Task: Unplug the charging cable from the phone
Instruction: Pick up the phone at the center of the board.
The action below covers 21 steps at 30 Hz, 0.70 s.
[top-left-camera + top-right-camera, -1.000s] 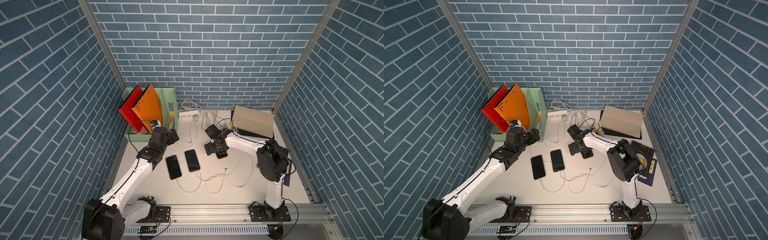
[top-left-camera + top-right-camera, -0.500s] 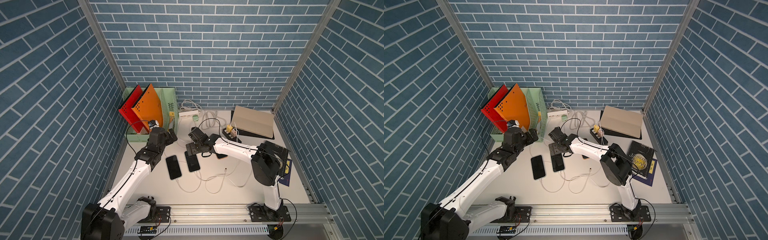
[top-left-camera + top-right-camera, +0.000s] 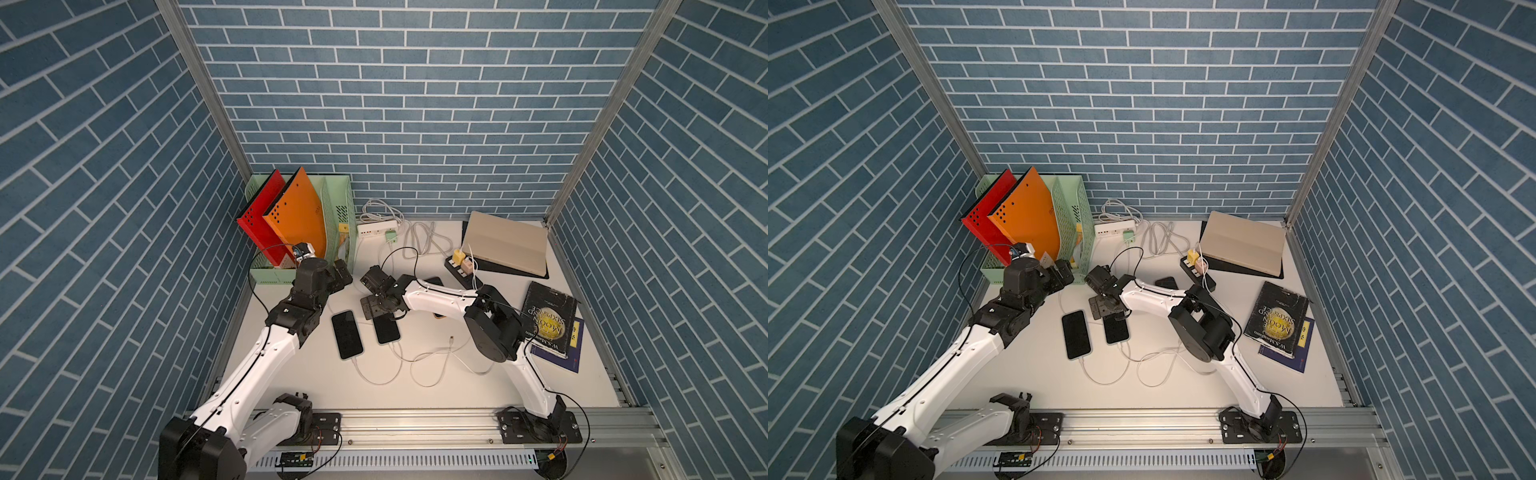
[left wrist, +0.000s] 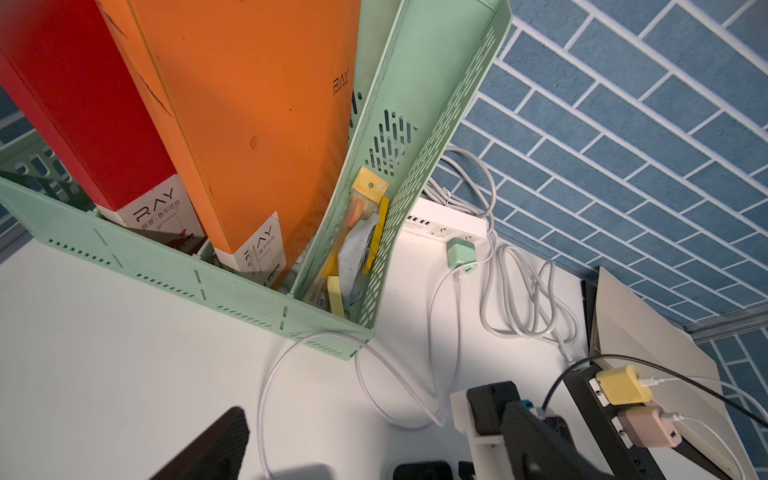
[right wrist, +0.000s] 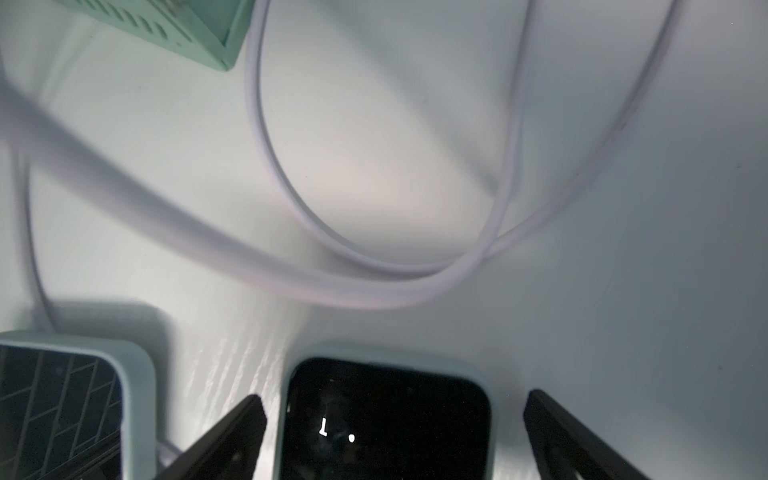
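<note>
Our right hand (image 5: 397,399), spread wide, straddles the mid-desk phone (image 5: 386,436), probably to pin it while unplugging the cable (image 3: 400,359); our left hand (image 3: 343,274) hovers wide, empty.

A mint-green file rack (image 3: 337,208) stands at the back left of the white counter (image 3: 374,390), with a red folder (image 3: 259,216) and an orange folder (image 3: 297,216) leaning in it. Just beside it lies a white power strip (image 3: 376,228), with a coiled grey cord (image 3: 424,241) next to that. A beige closed cover (image 3: 505,245) rests on a black mat at the back right. In front of it, a dark book (image 3: 548,318) lies on a blue booklet (image 3: 571,353).
</note>
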Each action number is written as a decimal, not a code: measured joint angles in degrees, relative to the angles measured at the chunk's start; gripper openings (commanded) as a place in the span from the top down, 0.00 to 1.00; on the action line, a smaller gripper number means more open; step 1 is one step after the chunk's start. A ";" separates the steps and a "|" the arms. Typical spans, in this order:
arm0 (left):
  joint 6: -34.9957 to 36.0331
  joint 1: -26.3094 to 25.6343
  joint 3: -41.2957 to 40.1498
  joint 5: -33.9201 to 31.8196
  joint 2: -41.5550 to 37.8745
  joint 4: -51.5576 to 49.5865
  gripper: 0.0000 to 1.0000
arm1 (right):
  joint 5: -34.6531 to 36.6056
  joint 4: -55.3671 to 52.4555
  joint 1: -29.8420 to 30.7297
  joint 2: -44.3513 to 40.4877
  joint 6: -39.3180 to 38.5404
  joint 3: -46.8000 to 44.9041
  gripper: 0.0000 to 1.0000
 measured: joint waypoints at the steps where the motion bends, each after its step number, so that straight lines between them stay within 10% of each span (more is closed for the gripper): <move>1: -0.13 0.00 -0.09 -0.04 0.00 0.00 0.00 | 0.17 -0.31 0.02 0.28 0.00 0.46 0.00; 21: -1.27 0.07 -1.90 -0.50 -1.60 -0.22 0.00 | 2.12 -1.73 0.15 2.43 -0.44 3.63 0.20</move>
